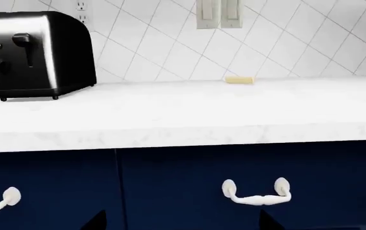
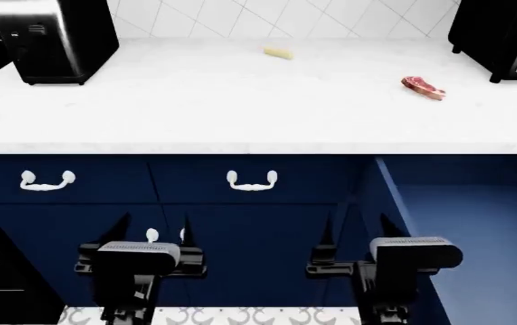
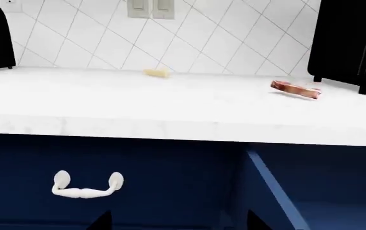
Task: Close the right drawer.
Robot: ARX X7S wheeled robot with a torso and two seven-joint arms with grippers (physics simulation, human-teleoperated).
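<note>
Below the counter's right end, right drawer [image 2: 475,230] pulled out toward the robot; both claws spread, empty.

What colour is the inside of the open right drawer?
Navy blue, matching the cabinet fronts; the right drawer shows best in the head view.

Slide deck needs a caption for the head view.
Both grippers, left and right, open before navy cabinets; right drawer pulled out.
</note>
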